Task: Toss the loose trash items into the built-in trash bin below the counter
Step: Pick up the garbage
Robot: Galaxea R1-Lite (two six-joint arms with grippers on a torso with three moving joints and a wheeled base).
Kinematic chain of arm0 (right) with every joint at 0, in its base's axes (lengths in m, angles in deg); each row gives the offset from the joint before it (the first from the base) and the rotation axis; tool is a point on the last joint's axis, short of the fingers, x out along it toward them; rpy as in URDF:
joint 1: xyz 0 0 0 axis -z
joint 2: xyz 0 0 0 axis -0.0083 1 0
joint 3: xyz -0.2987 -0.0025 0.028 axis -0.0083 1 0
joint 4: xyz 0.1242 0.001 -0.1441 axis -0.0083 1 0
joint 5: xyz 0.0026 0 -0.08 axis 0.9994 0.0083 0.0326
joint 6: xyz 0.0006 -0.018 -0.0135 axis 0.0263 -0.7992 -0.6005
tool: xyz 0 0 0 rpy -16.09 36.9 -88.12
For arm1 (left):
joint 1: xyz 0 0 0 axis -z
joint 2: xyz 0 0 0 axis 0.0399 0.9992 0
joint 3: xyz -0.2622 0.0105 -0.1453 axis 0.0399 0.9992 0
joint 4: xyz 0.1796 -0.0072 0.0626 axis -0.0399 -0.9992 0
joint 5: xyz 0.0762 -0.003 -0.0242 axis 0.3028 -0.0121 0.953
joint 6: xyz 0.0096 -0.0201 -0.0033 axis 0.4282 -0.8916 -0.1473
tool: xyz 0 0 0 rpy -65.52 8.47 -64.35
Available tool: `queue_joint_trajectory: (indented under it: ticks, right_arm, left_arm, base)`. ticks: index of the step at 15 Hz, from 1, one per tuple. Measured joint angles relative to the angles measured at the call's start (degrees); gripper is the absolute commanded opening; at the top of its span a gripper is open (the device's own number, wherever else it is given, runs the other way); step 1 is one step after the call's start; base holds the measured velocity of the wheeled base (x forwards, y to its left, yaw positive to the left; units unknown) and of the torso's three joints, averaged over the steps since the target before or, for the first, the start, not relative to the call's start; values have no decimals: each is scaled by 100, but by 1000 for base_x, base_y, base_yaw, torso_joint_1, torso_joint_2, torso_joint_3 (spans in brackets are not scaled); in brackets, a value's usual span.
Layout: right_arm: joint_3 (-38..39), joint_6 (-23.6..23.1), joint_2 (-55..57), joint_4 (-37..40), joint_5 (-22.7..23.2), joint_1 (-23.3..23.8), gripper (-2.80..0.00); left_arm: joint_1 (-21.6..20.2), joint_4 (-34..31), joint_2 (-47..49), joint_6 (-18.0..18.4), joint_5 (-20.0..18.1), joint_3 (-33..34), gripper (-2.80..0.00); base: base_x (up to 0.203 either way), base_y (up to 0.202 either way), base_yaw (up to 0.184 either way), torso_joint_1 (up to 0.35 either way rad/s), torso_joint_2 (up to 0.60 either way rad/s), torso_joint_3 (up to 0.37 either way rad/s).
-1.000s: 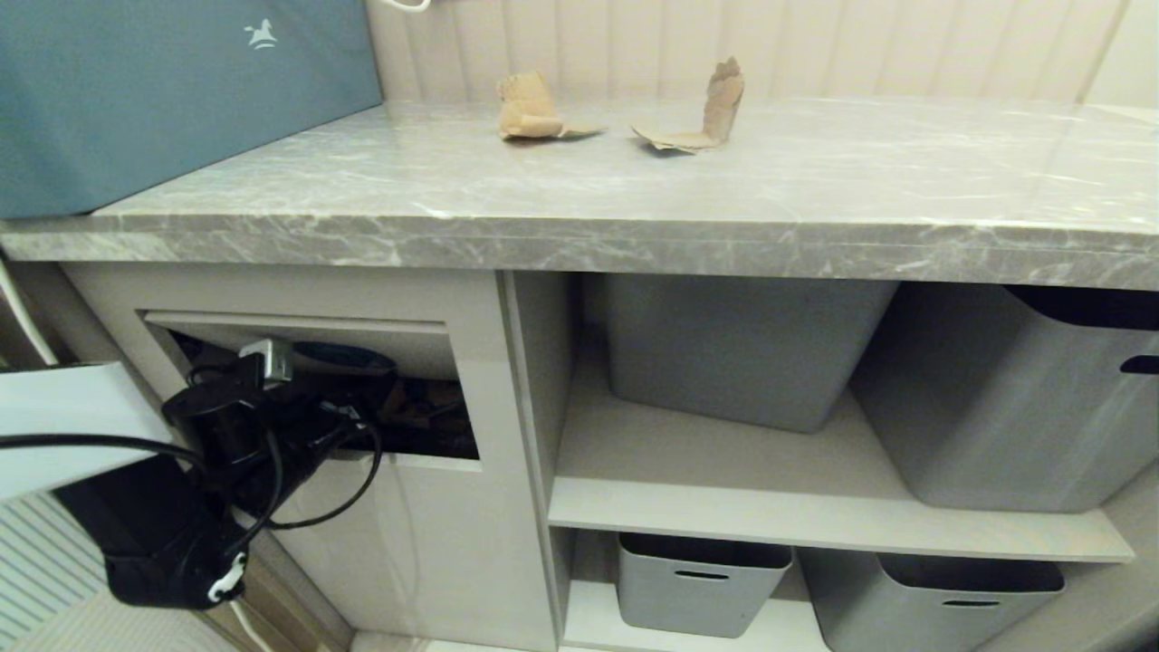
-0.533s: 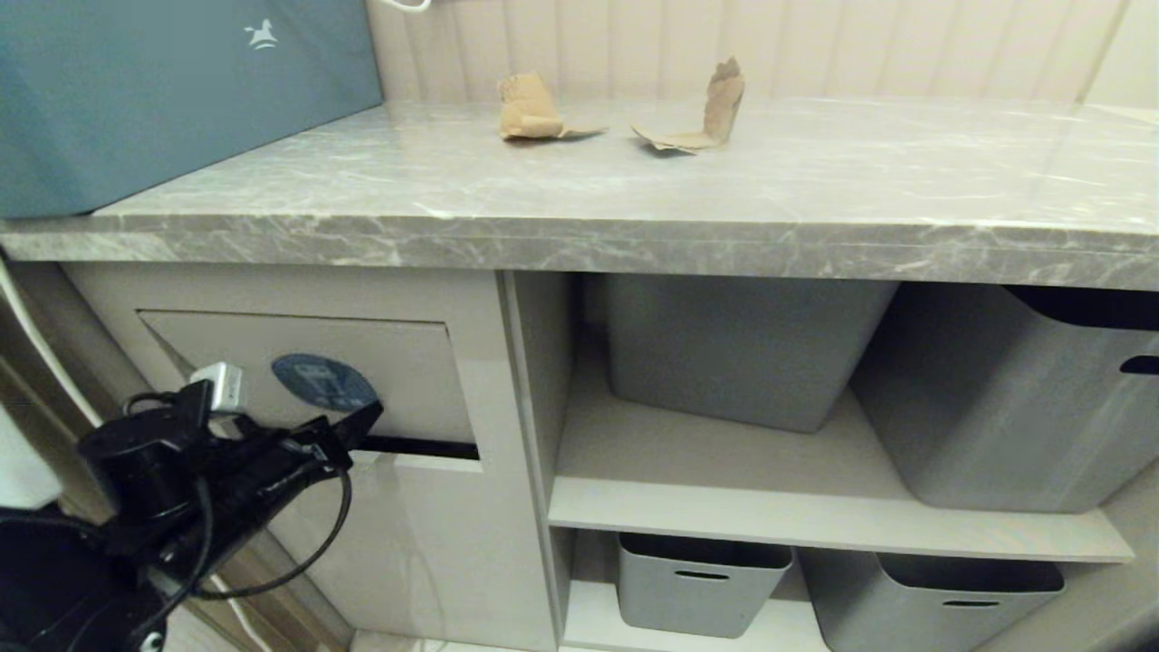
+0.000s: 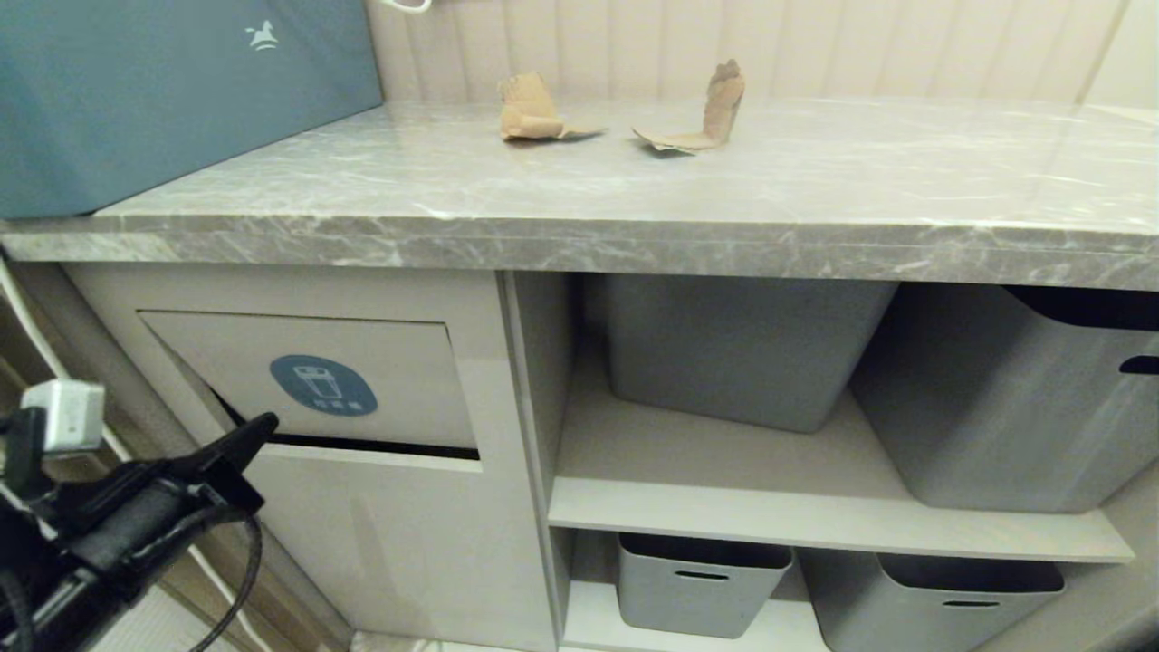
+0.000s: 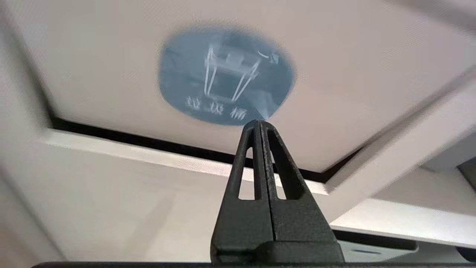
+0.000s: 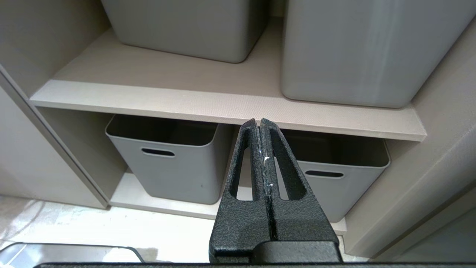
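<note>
Head view: the left claw [image 3: 258, 427], pressed shut and empty, points at the lower left corner of the trash bin flap [image 3: 362, 358], presumably clear of it so the flap can hang nearly closed; two cardboard scraps [image 3: 530, 110] lie far above it on the grey marble tabletop [image 3: 815, 190]. Left wrist view: the blue sticker [image 4: 227, 74] sits just beyond the tips. Right wrist view: the right claw [image 5: 259, 124], likewise shut on nothing, hangs parked facing the shelf [image 5: 223, 104] and grey tubs [image 5: 167, 160].

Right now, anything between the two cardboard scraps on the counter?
No. Head view shows only bare counter between the left scrap and the right scrap.
</note>
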Motion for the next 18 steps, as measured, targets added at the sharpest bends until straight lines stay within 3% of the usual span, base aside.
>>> queue_joint_trajectory:
  ticks: [4, 6, 9, 13, 18]
  right_arm:
    - [0, -5, 0, 0, -1, 0, -280]
    - [0, -2, 0, 0, -2, 0, -280]
    - [0, 0, 0, 0, 0, 0, -280]
    - [0, 2, 0, 0, -2, 0, -280]
    - [0, 0, 0, 0, -2, 0, -280]
  left_arm:
    - [-269, -191, -1234, 274, -315, 312, -280]
    - [-310, -743, -1648, 460, -622, 341, -280]
    - [-324, -1745, -2019, 936, -641, 360, -280]
    - [-329, -3739, -2640, 1281, -609, 363, -280]
    - [-307, -7190, -4218, 1290, -482, 319, -280]
  base:
    - [0, 0, 0, 0, 0, 0]
    - [0, 0, 0, 0, 0, 0]
    - [0, 0, 0, 0, 0, 0]
    - [0, 0, 0, 0, 0, 0]
    - [0, 0, 0, 0, 0, 0]
